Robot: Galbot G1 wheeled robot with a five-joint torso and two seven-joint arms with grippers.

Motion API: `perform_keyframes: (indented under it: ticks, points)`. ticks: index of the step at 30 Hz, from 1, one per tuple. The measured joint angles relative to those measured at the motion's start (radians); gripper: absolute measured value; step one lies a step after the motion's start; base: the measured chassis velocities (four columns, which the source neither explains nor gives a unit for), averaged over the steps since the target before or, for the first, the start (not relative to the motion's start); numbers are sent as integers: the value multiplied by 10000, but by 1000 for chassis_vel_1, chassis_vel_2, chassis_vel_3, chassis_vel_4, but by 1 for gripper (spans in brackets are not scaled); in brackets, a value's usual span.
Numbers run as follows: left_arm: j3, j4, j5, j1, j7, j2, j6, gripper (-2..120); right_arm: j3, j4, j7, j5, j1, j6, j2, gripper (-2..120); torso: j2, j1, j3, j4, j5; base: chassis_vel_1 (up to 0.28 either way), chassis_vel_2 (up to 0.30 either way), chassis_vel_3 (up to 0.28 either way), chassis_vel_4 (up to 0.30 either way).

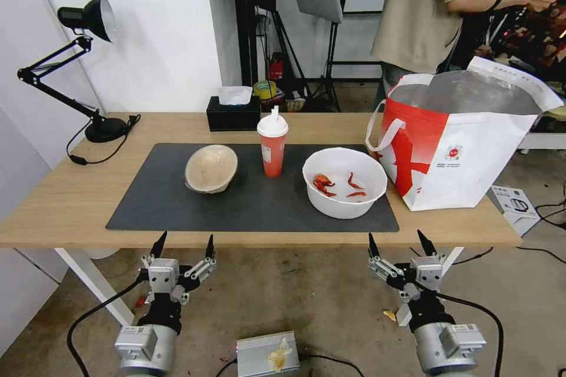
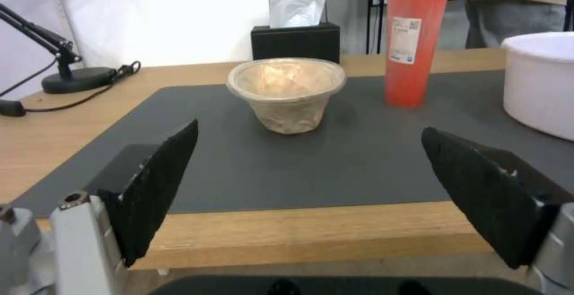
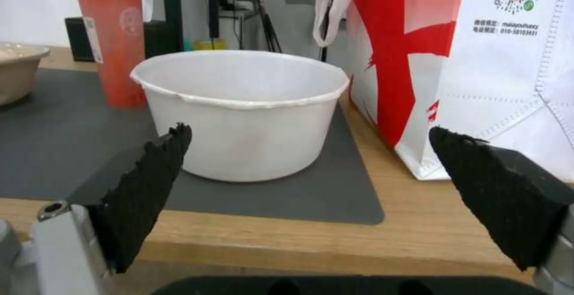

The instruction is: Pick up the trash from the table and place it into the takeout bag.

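My long light-wood table (image 1: 71, 200) holds a big dark grey flat mat (image 1: 253, 203); black desk lamp (image 1: 103, 126) at ten o'clock.

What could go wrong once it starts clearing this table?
The red cup is tall and narrow, standing between the beige bowl and the white bowl; a gripper reaching for either bowl might tip it. The white bowl holds loose chili scraps that may spill if it tilts. The takeout bag looks soft-sided and could shift if bumped.
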Motion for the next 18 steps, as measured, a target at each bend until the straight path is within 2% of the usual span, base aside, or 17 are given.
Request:
perform_keyframes:
  ticks: [18]
  points:
    - [0,0,0,0,0,0,0,100,0,0,0,0,0,0,0,100,0,0,0,0,0,0,0,0,0]
